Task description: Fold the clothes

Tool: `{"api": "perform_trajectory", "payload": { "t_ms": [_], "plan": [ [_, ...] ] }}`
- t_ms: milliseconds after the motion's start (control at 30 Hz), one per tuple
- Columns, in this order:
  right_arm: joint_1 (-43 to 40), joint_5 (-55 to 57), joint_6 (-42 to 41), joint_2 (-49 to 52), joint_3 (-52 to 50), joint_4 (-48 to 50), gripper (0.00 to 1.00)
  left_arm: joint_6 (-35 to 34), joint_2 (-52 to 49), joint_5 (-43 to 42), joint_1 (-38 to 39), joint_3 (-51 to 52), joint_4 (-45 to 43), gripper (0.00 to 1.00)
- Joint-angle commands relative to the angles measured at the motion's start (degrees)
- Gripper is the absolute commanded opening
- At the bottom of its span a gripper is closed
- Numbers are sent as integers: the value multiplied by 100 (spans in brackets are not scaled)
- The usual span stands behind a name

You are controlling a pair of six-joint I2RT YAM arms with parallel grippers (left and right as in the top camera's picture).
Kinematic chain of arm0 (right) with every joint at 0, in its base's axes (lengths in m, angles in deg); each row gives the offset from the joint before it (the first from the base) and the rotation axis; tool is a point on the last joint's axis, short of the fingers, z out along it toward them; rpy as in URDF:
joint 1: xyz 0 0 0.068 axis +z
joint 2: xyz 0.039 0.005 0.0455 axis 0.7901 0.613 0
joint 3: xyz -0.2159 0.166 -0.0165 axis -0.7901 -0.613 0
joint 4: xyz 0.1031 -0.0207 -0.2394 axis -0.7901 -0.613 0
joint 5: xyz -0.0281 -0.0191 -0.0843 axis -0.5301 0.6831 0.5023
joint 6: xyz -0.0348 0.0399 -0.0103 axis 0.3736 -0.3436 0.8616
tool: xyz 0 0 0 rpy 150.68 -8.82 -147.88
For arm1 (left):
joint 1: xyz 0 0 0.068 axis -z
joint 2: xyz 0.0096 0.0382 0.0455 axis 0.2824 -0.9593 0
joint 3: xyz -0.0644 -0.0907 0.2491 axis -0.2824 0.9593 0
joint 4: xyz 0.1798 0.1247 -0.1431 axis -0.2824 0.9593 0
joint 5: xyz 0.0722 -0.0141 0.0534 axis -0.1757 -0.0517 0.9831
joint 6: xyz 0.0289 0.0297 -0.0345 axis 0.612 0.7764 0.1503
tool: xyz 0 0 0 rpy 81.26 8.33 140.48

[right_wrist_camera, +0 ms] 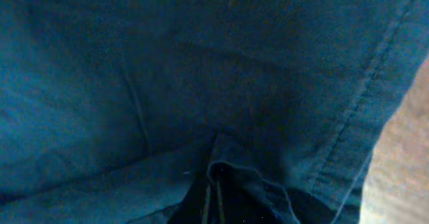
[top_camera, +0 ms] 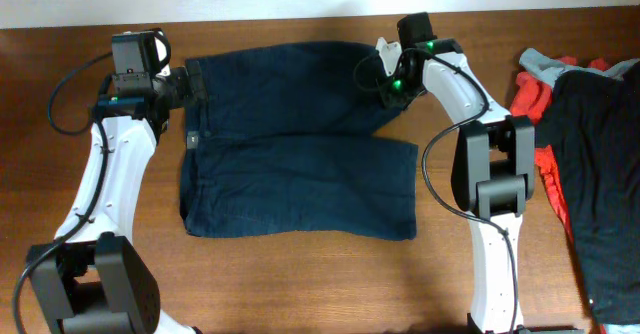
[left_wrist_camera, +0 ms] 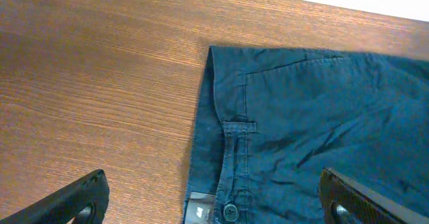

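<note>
Dark navy shorts (top_camera: pixel 290 144) lie spread flat on the wooden table, waistband to the left and two legs to the right. My left gripper (top_camera: pixel 190 84) hovers open over the far end of the waistband; in the left wrist view its fingers (left_wrist_camera: pixel 74 200) straddle the button and label of the shorts (left_wrist_camera: pixel 315 117) without touching them. My right gripper (top_camera: pixel 385 79) is at the hem of the far leg. In the right wrist view it is shut (right_wrist_camera: pixel 224 197) on a raised pinch of the navy fabric (right_wrist_camera: pixel 167 70), which fills the view.
A pile of other clothes lies at the table's right edge: a black garment (top_camera: pixel 600 144), an orange-red one (top_camera: pixel 530 99) and a grey one (top_camera: pixel 545 64). Bare wood (top_camera: pixel 300 284) shows in front of the shorts. The table's far edge runs just behind both grippers.
</note>
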Motion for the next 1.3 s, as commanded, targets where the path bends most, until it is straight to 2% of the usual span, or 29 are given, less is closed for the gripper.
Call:
{"api": "perform_trajectory", "payload": {
  "t_ms": [0, 300, 400, 467, 567, 700, 833, 933, 1267],
  "plan": [
    [-195, 39, 304, -551, 70, -249, 4, -50, -4, 61, -22, -33, -7, 99],
    [-549, 466, 686, -629, 70, -1211, 7, -52, -4, 61, -22, -33, -7, 99],
    [-612, 468, 686, -629, 68, -1495, 18, -50, -4, 61, -22, -33, -7, 99],
    [-638, 470, 686, -625, 68, -1685, 31, -50, -4, 61, -22, -33, -7, 99],
    [-678, 643, 684, -621, 68, -1869, 38, -50, -4, 61, -22, -33, -7, 99],
    [-691, 719, 616, -651, 142, -1725, 38, -50, -4, 61, -22, -33, -9, 99],
    [-625, 173, 612, -732, 951, -2153, 37, -50, -4, 61, -22, -33, -9, 99],
    [-551, -116, 214, -739, 1325, -2144, 37, -50, -4, 61, -22, -33, -7, 99],
    [85, 144, -11, -328, 789, -1093, 36, -50, -4, 61, -22, -33, -7, 99]
  ]
}}
